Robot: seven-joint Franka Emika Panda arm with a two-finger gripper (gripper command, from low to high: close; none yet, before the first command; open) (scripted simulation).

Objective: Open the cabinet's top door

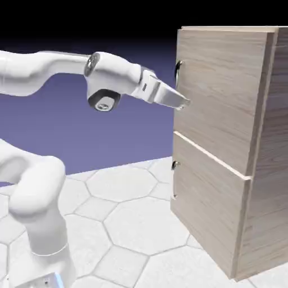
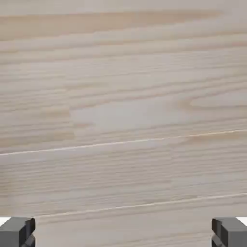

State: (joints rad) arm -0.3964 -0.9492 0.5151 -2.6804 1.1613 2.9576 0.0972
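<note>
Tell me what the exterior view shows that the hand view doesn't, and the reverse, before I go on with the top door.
Only the exterior view shows the whole cabinet, the top door's dark handle, the lower door, and the gripper up against the top door level with that handle's lower end. Only the hand view shows the fingertips set wide apart with nothing between them. Both show the door's light wood grain.

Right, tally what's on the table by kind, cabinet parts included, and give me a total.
Cabinets: 1, the cabinet
Door panels: 2, the top door and the lower door
Handles: 2, the top handle and the lower handle
Robot arms: 1, with the gripper at the top door
Total: 6
</note>
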